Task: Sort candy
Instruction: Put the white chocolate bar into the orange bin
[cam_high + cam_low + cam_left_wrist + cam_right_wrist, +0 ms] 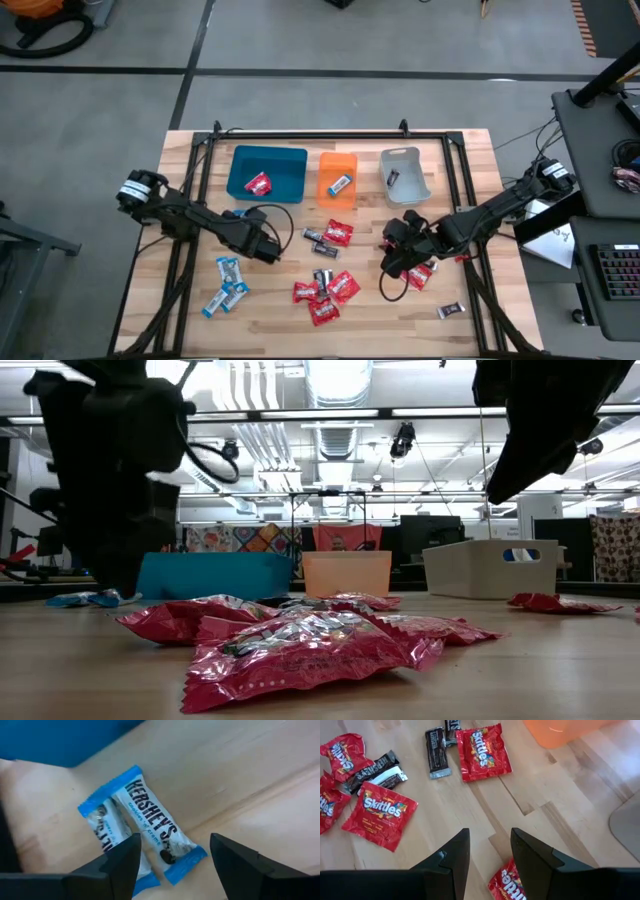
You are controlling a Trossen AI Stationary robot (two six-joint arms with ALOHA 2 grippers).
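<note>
Blue tray (285,160): you have one red candy (259,184) lying inside it.
Orange tray (337,166): it holds one blue-and-white candy (340,184), lying at a slant.
Grey tray (417,170): one dark candy (392,178) sits against its left wall.
Loose candy: the rest lies on the tabletop (270,325) — a red cluster (325,293) near the front middle, one red pack (338,233) with dark bars (316,237) beside it below the orange tray, blue-and-white pieces (229,284) front left, a lone dark piece (451,311) front right.
Left gripper (172,855): your fingers are spread, low over two blue-and-white bars (150,827) lying side by side near the blue tray; nothing is held between them.
Right gripper (490,851): it hangs over bare wood right of centre, fingers parted with nothing between them, a red pack (510,882) just beyond the tips.
Hard to make out: in the low view both arms are dark shapes cut off at the top, and the tray walls hide what is inside. The red pack under the right gripper is partly cut off in the wrist view.
</note>
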